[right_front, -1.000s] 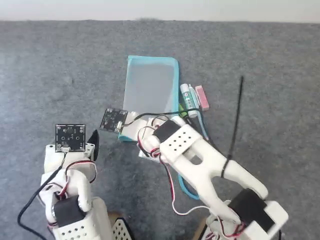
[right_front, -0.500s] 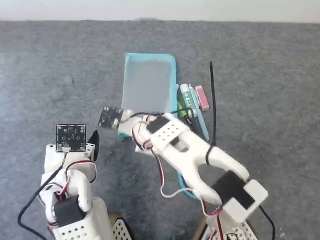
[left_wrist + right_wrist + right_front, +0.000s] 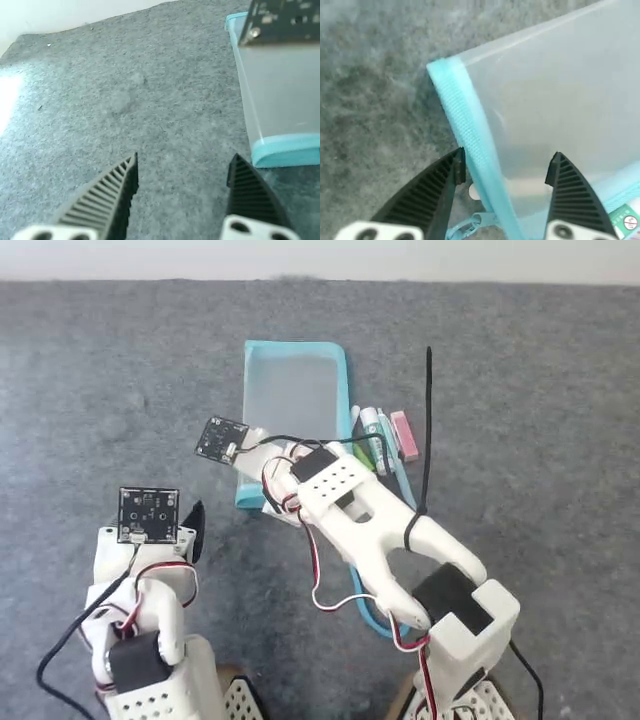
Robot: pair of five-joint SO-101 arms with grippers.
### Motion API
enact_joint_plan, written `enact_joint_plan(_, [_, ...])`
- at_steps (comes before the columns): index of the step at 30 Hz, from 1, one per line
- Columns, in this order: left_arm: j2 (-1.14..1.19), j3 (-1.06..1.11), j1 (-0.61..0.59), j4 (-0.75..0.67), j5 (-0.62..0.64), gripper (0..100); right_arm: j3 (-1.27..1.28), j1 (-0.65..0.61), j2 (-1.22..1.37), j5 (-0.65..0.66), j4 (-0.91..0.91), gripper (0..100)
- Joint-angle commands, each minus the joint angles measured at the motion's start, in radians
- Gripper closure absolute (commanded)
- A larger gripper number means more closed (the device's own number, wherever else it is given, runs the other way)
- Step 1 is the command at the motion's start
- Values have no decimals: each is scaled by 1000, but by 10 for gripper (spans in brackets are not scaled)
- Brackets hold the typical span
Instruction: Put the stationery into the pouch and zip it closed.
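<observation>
The pouch (image 3: 295, 400) is a translucent sleeve with teal edging, lying flat on the grey felt; it also shows in the left wrist view (image 3: 280, 100). The stationery (image 3: 385, 440), a glue stick, a pink eraser and pens, lies against its right side. My right arm (image 3: 350, 505) stretches over the pouch's near end. My right gripper (image 3: 505, 165) is open, its fingers straddling the teal zipper edge (image 3: 465, 130), with the zipper pull (image 3: 479, 220) just below. My left gripper (image 3: 184, 165) stands open over bare felt, left of the pouch's near corner.
The right arm's camera board (image 3: 222, 438) and wires hang over the pouch's near left corner. A black cable (image 3: 428, 420) rises beside the stationery. A teal loop (image 3: 372, 612) lies under the right arm. Open felt (image 3: 110, 390) spreads to the left.
My right arm has swung left and farther over the pouch's near end, and the pouch has shifted slightly away and left. The left arm has hardly moved.
</observation>
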Motion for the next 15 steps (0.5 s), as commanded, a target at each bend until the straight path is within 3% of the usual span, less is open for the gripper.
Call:
enact_joint_plan(1, [-14,-35,8,9,-14,728,-57,18,-13,-15,-24,734])
enact_joint_plan(15, [-14,-18,38,9,-14,728,-52,28,87,-11,-145,737])
